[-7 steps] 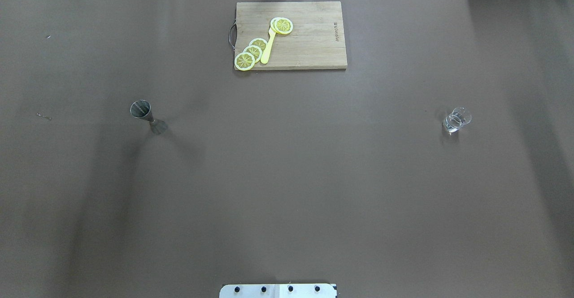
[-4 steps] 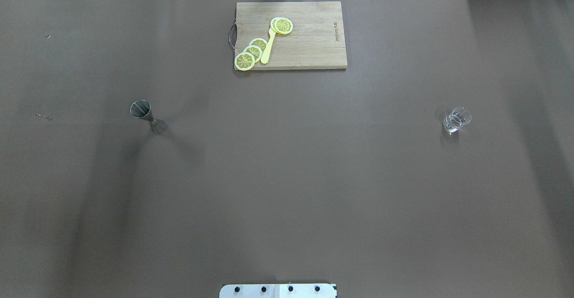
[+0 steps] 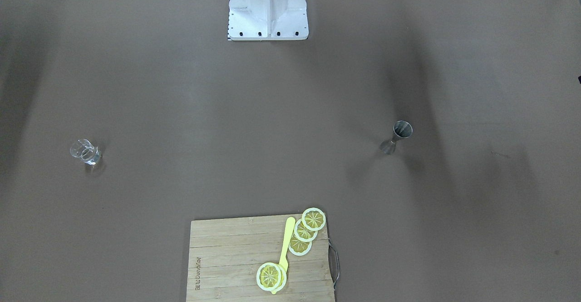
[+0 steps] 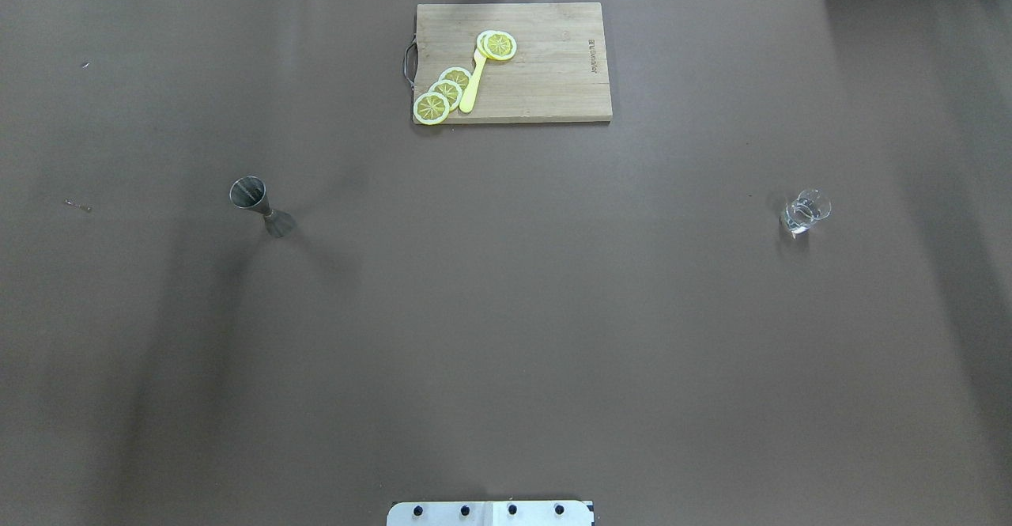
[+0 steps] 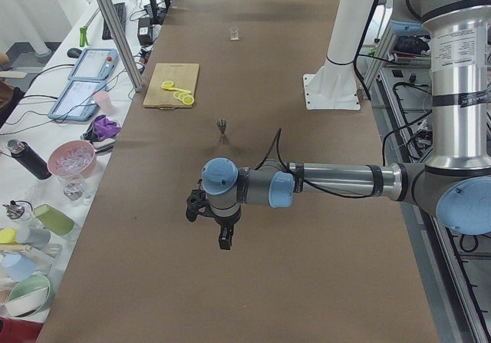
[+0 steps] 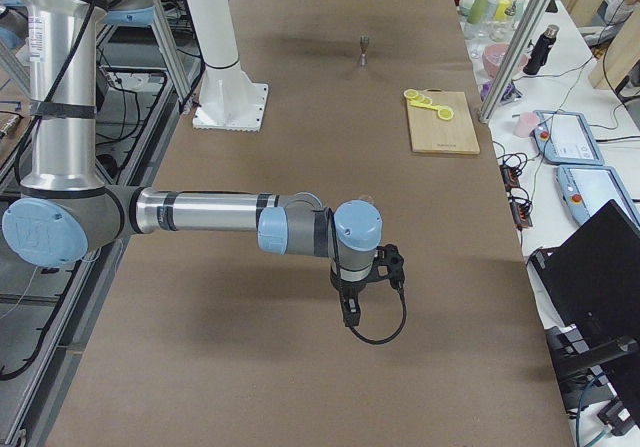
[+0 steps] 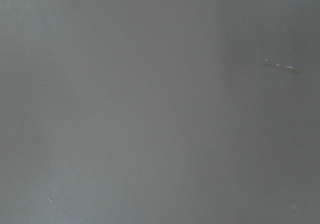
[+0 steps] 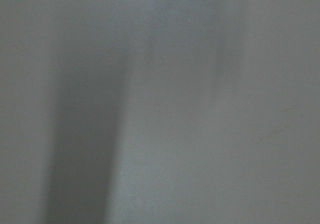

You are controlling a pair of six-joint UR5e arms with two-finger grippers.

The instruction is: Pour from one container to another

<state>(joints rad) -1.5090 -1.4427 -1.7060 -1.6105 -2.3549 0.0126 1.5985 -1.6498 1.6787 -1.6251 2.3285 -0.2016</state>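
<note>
Both left claw [image 5: 224, 240] and right claw [image 6: 350, 313] are empty; jigger [image 4: 264, 209] and glass [image 4: 805, 213] sit unmoved.

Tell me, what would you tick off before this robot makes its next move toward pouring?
1. Metal jigger upright: ok, it stands alone on the table.
2. Small glass upright: ok; it seems to hold some clear liquid.
3. Both containers free: ok, neither is held or touched by an arm.
4. Cutting board out of the way: ok, it lies with its lemon slices at the table's far edge, not between the two containers.
5. Left gripper and right gripper open: cannot tell, since each shows only in a side view.
6. Jigger's contents: cannot tell.
</note>
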